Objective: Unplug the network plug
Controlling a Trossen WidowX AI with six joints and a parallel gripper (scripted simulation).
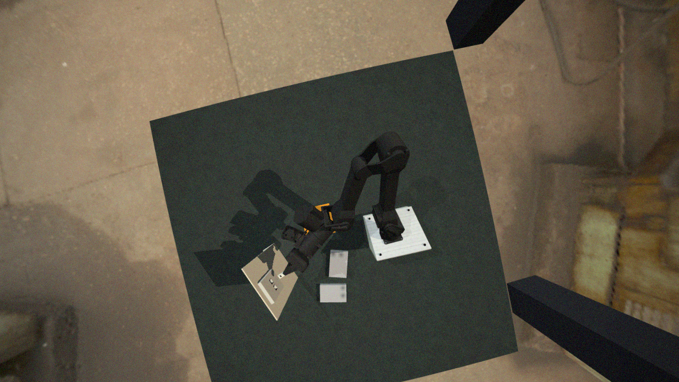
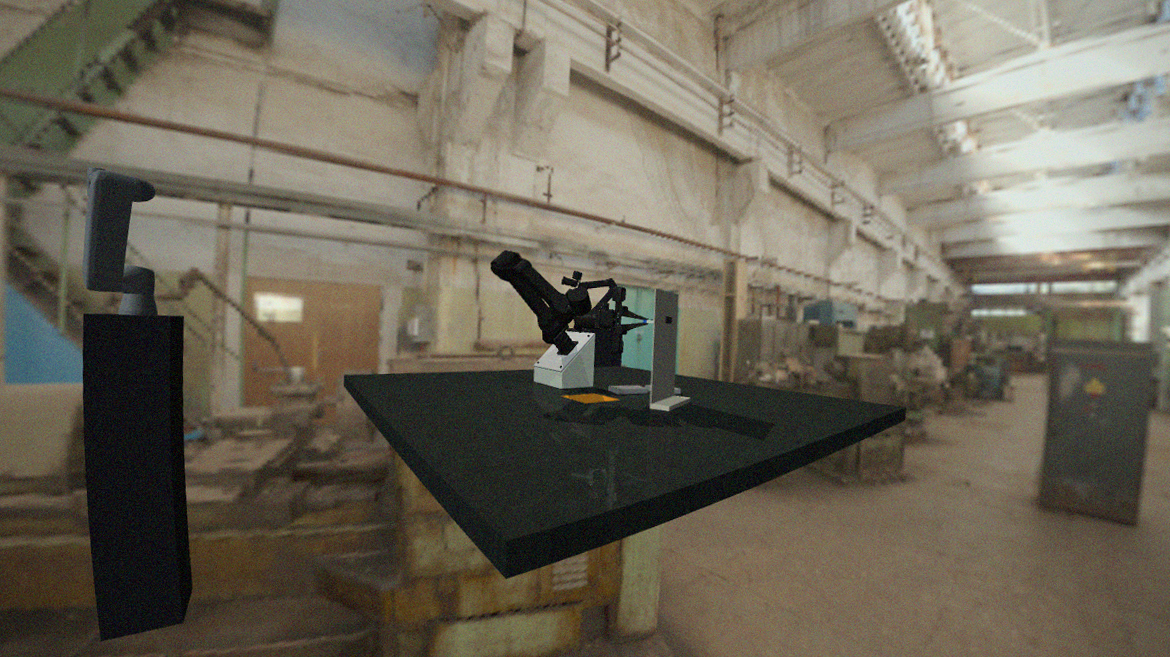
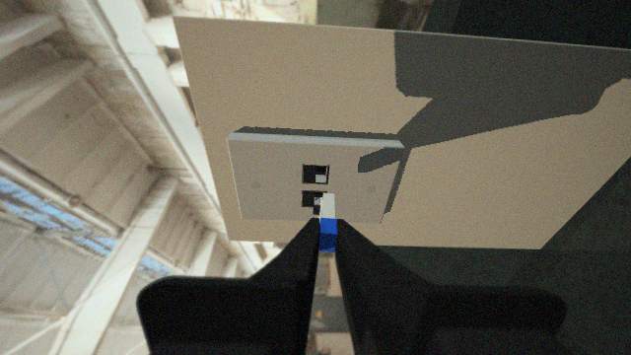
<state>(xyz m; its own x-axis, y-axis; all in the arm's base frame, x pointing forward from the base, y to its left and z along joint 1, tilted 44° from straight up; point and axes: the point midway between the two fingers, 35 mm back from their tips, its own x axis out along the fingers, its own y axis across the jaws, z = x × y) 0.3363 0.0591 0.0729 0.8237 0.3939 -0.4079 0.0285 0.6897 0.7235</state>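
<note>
Wrist view: plug point(image 3: 327, 232), clamped between nearly shut jaws, long axis toward 12 o'clock, tip just short of lower socket point(image 3: 314, 198).

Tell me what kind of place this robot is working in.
Probably an old factory hall: a long bay of machinery, overhead concrete roof beams, and a grey electrical cabinet on a bare concrete floor.
</note>
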